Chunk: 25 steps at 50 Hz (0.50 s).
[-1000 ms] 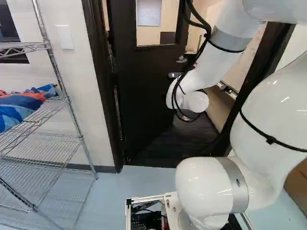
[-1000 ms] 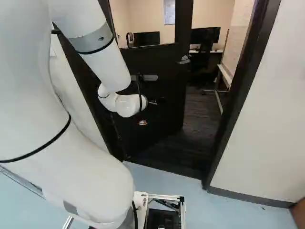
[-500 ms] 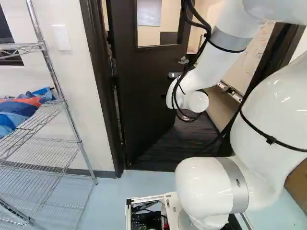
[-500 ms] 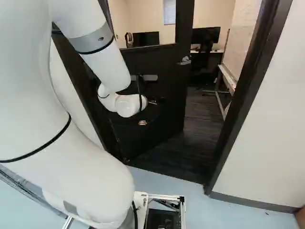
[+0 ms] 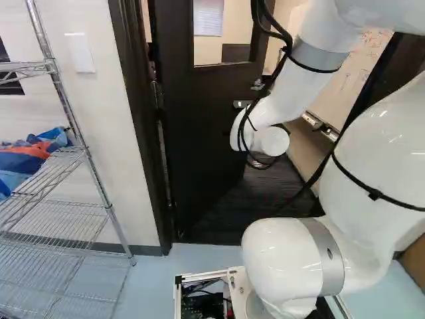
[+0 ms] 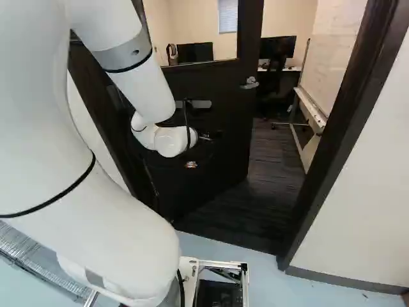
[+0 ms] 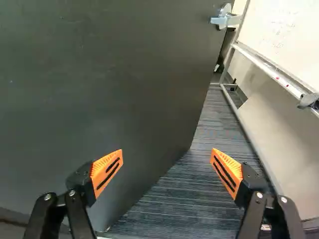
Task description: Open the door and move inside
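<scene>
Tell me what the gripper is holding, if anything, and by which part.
Nothing is held: the gripper stands open, with only a gap between its fingers, and the door handle is ungripped.

Door top, shelf rack side cut off.

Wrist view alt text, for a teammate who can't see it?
A dark door, partly open, fills one side ahead of the open, empty fingers, its metal handle near the far edge. Past it lie striped flooring and a whiteboard.
</scene>
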Motion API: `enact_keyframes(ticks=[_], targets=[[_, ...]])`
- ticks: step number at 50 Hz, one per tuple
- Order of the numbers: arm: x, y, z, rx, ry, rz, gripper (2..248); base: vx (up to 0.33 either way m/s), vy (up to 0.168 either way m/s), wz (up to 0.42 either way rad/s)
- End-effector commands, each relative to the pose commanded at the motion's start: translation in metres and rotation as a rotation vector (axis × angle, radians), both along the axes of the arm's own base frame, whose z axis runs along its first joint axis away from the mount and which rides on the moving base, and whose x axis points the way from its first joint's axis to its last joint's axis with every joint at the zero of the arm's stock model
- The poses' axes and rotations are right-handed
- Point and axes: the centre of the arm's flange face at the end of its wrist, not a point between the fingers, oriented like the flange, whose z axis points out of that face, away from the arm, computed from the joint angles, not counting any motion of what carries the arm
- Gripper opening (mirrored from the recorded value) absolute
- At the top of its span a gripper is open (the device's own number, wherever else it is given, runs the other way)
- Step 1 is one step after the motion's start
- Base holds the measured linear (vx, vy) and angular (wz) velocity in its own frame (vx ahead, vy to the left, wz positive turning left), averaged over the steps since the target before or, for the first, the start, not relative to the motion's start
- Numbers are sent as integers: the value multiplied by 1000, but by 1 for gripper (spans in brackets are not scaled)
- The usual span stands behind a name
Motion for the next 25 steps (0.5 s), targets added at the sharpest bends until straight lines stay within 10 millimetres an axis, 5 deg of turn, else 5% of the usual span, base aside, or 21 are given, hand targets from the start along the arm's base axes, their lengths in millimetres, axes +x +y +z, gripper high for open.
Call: enact_keyframes(ticks=[25], targets=[[0, 0, 0, 0, 0, 0, 247, 112, 40, -12]])
